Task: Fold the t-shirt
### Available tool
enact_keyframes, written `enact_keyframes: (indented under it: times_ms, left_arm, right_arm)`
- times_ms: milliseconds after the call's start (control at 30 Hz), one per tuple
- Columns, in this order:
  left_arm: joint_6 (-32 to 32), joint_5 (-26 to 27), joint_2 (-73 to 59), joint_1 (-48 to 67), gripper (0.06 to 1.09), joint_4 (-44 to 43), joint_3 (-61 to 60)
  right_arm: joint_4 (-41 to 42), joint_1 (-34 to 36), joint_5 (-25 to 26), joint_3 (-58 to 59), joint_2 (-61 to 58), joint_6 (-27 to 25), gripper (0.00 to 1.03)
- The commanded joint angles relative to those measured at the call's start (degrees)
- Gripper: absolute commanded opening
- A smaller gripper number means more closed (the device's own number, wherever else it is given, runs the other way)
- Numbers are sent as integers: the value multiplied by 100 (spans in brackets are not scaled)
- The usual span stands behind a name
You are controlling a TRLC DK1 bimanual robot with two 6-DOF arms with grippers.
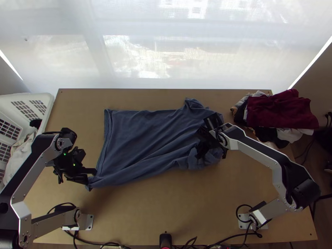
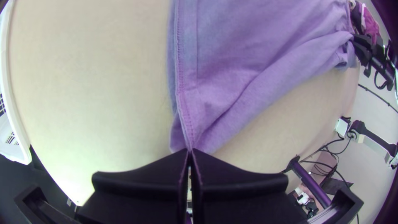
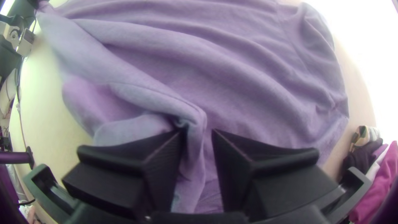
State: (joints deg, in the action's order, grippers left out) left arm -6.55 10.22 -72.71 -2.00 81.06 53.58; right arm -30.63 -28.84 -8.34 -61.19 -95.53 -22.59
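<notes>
The blue t-shirt [image 1: 145, 128] lies across the middle of the worktop [image 1: 166, 216], its stitched hem toward the left edge and its other end toward the right edge. Most of the body is spread fairly flat, while long creases and a turned-over strip run along the side facing the near edge; the end toward the right edge is bunched. A short piece of the cloth pokes out toward the far edge at that end. The left claw [image 1: 89, 176] is clenched on the hem's corner closest to the near left corner of the worktop, fingertips pressed together with the fabric caught between them. The right claw [image 1: 199, 139] is parted over the bunched end, a raised fold of fabric standing between its spread fingers [image 3: 265, 153]. At the far right corner sits a pile of other clothes, a maroon garment [image 1: 282, 110] on top, hanging out past the right edge. A white basket [image 1: 49, 103] with slotted walls stands by the left edge, near the far left corner, with pale cloth [image 1: 18, 159] inside.
</notes>
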Motion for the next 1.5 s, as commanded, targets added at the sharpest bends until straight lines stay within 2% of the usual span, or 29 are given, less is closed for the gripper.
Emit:
enact_keyframes:
  times_ms: [0, 33, 167, 233, 367, 500, 700, 800, 1100, 1367, 1400, 1467]
  left_arm:
    - [92, 86, -138, 103, 9, -116, 29]
    - [92, 94, -138, 103, 9, -125, 38]
    - [92, 103, -165, 103, 9, -134, 47]
    - [83, 112, -182, 103, 9, -143, 38]
    - [83, 112, -226, 103, 9, -169, 56]
    - [101, 121, -235, 138, 9, -169, 100]
    - [110, 121, -200, 138, 9, -152, 91]
    - [118, 121, -182, 138, 9, -152, 65]
    - [110, 121, -200, 138, 9, -160, 65]
    - [110, 130, -253, 138, 9, -195, 73]
    - [110, 130, -270, 138, 9, -204, 73]
    - [110, 174, -297, 147, 9, -222, 91]
  right_arm:
    - [128, 107, -1, -42, -10, 26, 86]
    - [66, 107, -1, -7, 219, 26, 90]
    - [-66, 80, -1, 195, 1326, 9, 91]
    - [-417, -43, -1, 213, 1765, 0, 91]
    - [-1191, -596, -1, 476, 2433, -26, 91]
    - [-1498, -1168, 8, 968, 2820, 0, 91]
    - [-1410, -1563, 8, 1364, 2627, 53, 91]
    - [-1112, -1563, 8, 1408, 2381, 44, 90]
    - [-277, -1414, 16, 1390, 1581, 53, 90]
    - [101, -1133, 43, 1364, 1097, 53, 90]
    - [172, -1124, 78, 1355, 1010, 97, 89]
    - [268, -1124, 122, 1338, 878, 150, 82]
